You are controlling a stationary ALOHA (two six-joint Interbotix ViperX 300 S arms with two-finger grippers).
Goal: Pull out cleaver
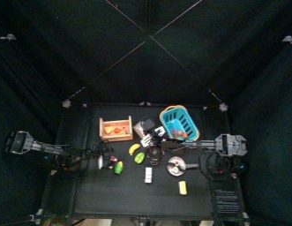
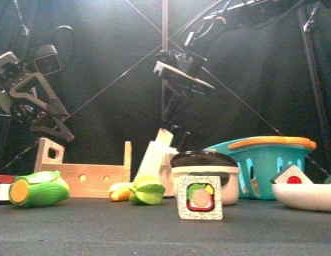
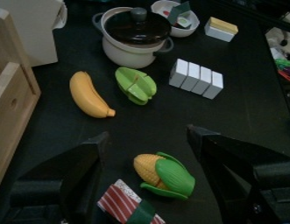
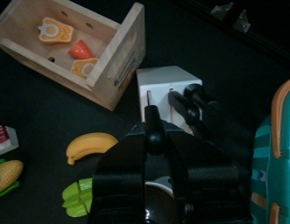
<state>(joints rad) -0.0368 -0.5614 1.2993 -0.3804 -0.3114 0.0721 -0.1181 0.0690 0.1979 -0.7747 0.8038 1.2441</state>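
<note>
The white knife block [image 4: 167, 88] stands beside the wooden crate [image 4: 77, 45], with black handles [image 4: 196, 105] sticking out of it. My right gripper [image 4: 152, 131] hovers over the block, its jaws closed on a thin dark piece that I take for the cleaver [image 4: 151, 114], seen edge-on. In the front view the right gripper [image 2: 183, 77] reaches down to the top of the block [image 2: 157, 155]. My left gripper [image 3: 153, 156] rests open at the table's left, above a toy corn cob [image 3: 166, 175].
A banana [image 3: 91, 94], a green vegetable [image 3: 135, 85], a lidded pot [image 3: 135, 35] and a white segmented box [image 3: 196, 77] lie near the left gripper. A teal basket [image 2: 261, 160] and a white bowl [image 2: 308, 192] stand on the right.
</note>
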